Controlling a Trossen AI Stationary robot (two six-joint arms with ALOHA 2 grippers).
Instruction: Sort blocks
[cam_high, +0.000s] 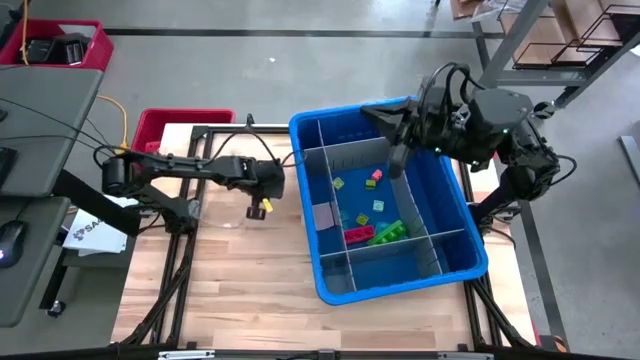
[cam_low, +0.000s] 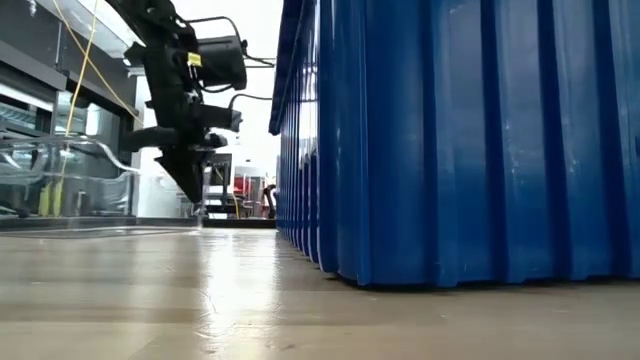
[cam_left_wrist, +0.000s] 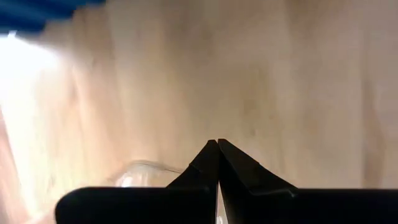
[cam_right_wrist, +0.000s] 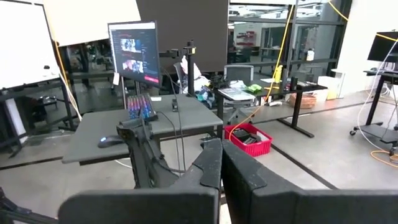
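Note:
The blocks (cam_high: 372, 215), small and in yellow, green, pink and red, lie on the floor of the blue bin's (cam_high: 455, 205) middle compartments, between grey dividers (cam_high: 345, 158). A long green block (cam_high: 388, 232) rests beside a red one (cam_high: 358, 235). My left gripper (cam_high: 257, 210) is left of the bin, low over the wooden table (cam_left_wrist: 280, 74). It points steeply down and is shut, with nothing between the fingers (cam_left_wrist: 217, 144). My right gripper (cam_high: 397, 155) is held high over the bin's far part, pointing level, shut and empty (cam_right_wrist: 221, 146).
A red crate (cam_high: 185, 125) sits at the table's far left corner. A clear, glassy thing (cam_left_wrist: 146, 169) lies on the wood by my left gripper. The bin's tall blue wall (cam_low: 470, 140) fills the table's right half. Bare wood (cam_high: 250, 290) lies in front of it.

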